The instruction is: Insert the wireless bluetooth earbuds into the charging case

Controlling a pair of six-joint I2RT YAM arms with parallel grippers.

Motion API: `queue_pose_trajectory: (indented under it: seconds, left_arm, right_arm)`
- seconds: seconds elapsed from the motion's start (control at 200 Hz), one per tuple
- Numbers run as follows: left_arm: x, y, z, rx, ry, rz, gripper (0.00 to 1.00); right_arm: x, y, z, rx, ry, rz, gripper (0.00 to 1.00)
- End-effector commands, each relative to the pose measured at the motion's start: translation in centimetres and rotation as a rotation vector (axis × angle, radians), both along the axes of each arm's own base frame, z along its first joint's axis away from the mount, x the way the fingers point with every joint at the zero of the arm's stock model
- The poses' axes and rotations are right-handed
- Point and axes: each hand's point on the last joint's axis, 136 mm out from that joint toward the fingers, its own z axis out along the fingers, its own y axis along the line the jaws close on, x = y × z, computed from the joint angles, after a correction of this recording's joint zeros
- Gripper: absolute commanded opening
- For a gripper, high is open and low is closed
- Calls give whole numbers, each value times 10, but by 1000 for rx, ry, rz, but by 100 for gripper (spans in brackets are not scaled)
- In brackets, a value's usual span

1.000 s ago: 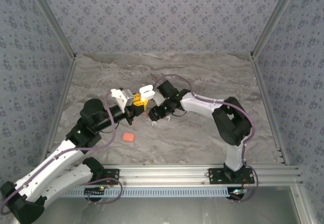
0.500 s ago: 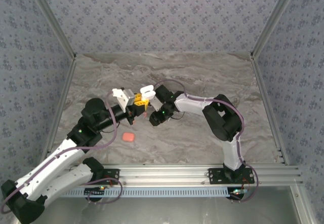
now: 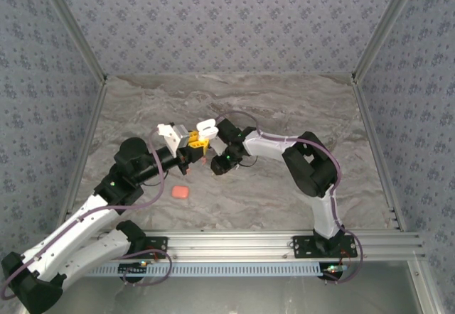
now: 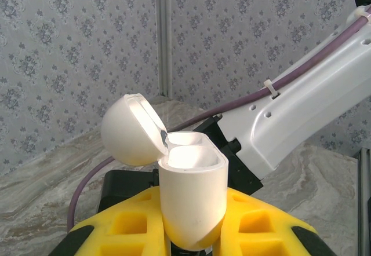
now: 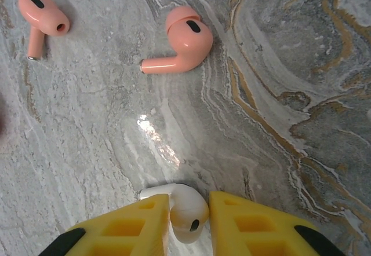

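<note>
A grey marble-patterned table [image 3: 298, 108] lay inside an enclosure. Blue-grey walls [image 3: 227, 23] with a small repeating floral print stood at its back and on both sides. Slanted aluminium posts [image 3: 72, 26] marked the back corners, and a slotted aluminium rail [image 3: 242, 241] ran along the near edge.

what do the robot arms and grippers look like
The left arm and right arm are white shells with black joints, each trailing a purple cable. The fingers are yellow with recessed rectangular pockets.
</note>
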Motion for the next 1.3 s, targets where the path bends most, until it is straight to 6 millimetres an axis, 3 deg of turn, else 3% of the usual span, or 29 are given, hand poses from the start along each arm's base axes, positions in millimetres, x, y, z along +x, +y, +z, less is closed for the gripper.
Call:
queue_pose_trajectory:
  seconds: [0.0, 0.22, 0.35, 0.385, 0.635, 0.78, 0.909, 1.074, 1.294]
  left_arm:
    - [1, 0, 7, -2, -29, 10, 4]
    - [3, -1, 5, -3, -25, 8, 4]
    - [5, -5, 3, -2, -15, 0, 4]
    - [6, -6, 1, 0, -10, -1, 4]
    - [16, -17, -8, 14, 26, -14, 4]
    - [20, -26, -15, 28, 53, -38, 4]
    - [20, -34, -21, 39, 76, -75, 4]
    - [19, -41, -24, 42, 90, -115, 3]
    - [18, -46, -27, 34, 104, -143, 4]
  right_arm:
    - [-10, 0, 12, 37, -5, 15, 23]
    - [6, -25, 71, 101, -153, -59, 22]
    - [16, -45, 122, 122, -310, -95, 21]
    - [13, -56, 122, 100, -332, -105, 21]
    - [21, -106, 206, 100, -635, -198, 21]
    - [19, -125, 247, 125, -780, -237, 21]
    - [8, -126, 279, 198, -875, -210, 21]
    - [-12, -110, 313, 322, -960, -126, 22]
    - [-29, -83, 325, 400, -991, -19, 22]
